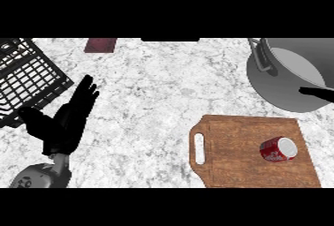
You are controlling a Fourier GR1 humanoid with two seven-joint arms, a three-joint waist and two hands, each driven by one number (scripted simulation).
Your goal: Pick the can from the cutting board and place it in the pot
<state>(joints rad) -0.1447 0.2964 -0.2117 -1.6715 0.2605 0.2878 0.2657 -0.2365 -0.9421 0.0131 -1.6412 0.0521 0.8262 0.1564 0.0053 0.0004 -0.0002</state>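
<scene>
A red can [278, 149] stands upright on the right part of the wooden cutting board [238, 152], its pale top facing up. The large grey pot [264, 81] stands at the upper right, just beyond the board. My left hand [65, 121] is open at the far left with its fingers pointing up, well away from the can. Only a small black part of my right hand [317, 92] shows at the right edge, over the pot's near side and above the can; the rest is out of view.
A black wire rack [26, 75] fills the upper left corner, right beside my left hand. A dark red flat object [101, 45] lies at the counter's far edge. Marbled counter [157, 101] stretches between the left hand and the board.
</scene>
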